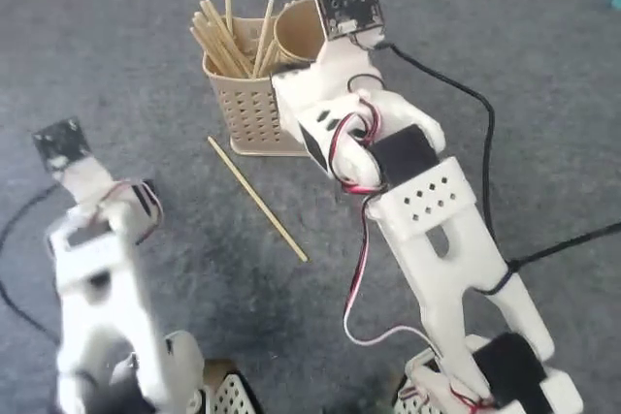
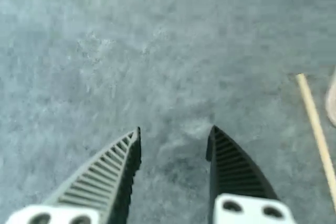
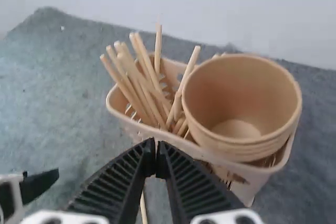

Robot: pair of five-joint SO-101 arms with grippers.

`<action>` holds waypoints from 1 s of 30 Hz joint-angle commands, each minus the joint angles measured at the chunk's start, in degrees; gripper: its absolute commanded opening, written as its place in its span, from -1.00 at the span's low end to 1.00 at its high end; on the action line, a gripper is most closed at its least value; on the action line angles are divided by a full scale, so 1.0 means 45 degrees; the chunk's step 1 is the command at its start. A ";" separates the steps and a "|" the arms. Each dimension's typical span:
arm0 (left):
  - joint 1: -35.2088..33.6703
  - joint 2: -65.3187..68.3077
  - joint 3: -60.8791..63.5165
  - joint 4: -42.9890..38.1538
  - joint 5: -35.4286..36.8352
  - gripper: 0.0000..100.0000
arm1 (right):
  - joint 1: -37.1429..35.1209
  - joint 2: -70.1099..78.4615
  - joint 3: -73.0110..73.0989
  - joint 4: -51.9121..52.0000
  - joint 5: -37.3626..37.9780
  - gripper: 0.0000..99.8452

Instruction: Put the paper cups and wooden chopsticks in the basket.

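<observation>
The cups (image 3: 241,111) and most sticks (image 1: 229,41) sit in the basket (image 1: 247,118). One stick (image 1: 257,199) lies on the mat (image 2: 157,51) near the basket (the last job, I think). My left gripper (image 2: 176,129) is part open, empty. My right gripper (image 3: 156,145) is pinched closed, empty, beside the basket. Next I grab that stick.

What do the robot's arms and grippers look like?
White plastic shells with black motors; red, white and black wires loop along the right arm. The left gripper and right gripper have dark, ridged, pointed fingers on white bases.
</observation>
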 commanded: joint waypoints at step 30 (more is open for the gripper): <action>-0.1856 0.5587 -0.5538 0.2481 0.1954 -0.61 | -0.3136 0.4190 0.6017 -0.6554 0.0996 -0.84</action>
